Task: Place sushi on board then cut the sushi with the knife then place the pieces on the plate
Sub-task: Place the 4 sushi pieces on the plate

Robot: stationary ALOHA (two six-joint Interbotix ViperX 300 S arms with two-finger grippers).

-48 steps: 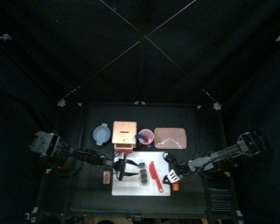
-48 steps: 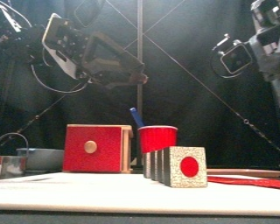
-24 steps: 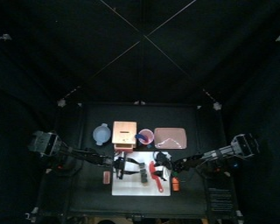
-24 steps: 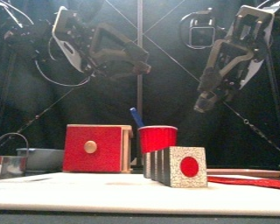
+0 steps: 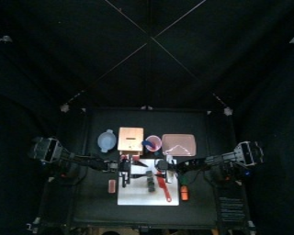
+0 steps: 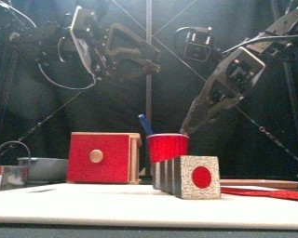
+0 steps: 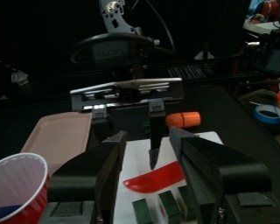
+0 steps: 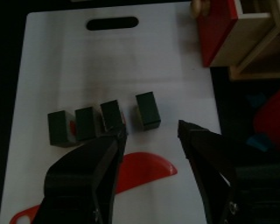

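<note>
red cup (image 6: pixel 168 147) behind sushi (image 6: pixel 189 177) — red knife (image 8: pixel 149 171) beside

My white cutting board (image 5: pixel 143 196) lies flat at the lower middle of the top view. On it the sushi roll (image 8: pixel 109 114) stands as a row of four dark green blocks across the middle of the right wrist frame, three close together and the fourth a little apart; in the front view the nearest face is pale and speckled with a red round centre. The red knife (image 8: pixel 149 171) lies flat on the board just below that row, and the flat pink plate (image 5: pixel 178 143) lies just above the board's right part in the top view.
</note>
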